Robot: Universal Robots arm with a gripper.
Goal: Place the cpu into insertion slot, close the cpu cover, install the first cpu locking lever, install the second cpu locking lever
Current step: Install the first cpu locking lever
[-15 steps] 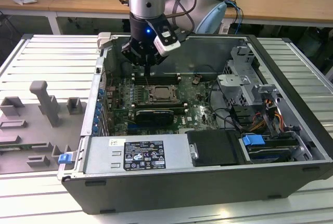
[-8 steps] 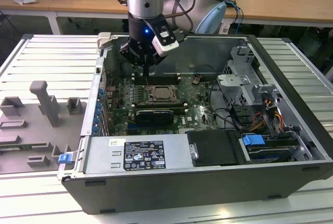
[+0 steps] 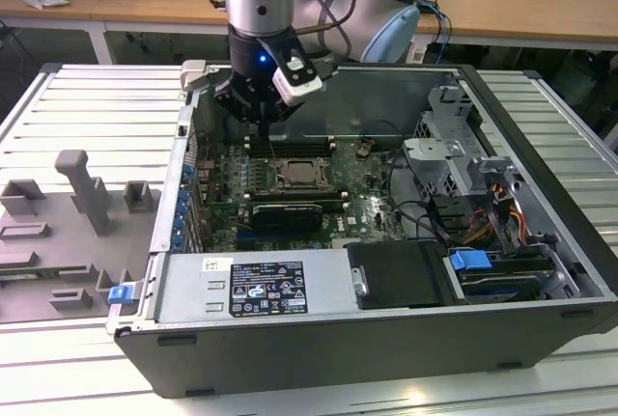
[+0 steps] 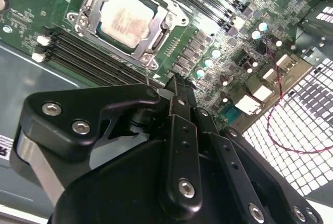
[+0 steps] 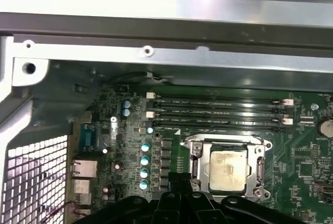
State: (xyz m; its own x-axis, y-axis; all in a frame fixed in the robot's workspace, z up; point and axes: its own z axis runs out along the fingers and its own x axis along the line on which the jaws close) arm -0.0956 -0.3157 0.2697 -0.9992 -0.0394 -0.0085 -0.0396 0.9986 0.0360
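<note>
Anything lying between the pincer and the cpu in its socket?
Nothing loose. In the second wrist view, only the cpu cover's frame edge and motherboard separate the pincer from the cpu.

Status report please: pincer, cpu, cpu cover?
Pincer above motherboard, beside socket. Cpu seated in socket. Cpu cover down around it. Nothing in the way.

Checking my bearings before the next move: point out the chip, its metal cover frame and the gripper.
chip (image 5: pixel 227 169), first wrist view, middle of its top.
cover frame (image 5: pixel 258 168), first wrist view, side bar.
gripper (image 4: pixel 177 86), second wrist view, finger end.
</note>
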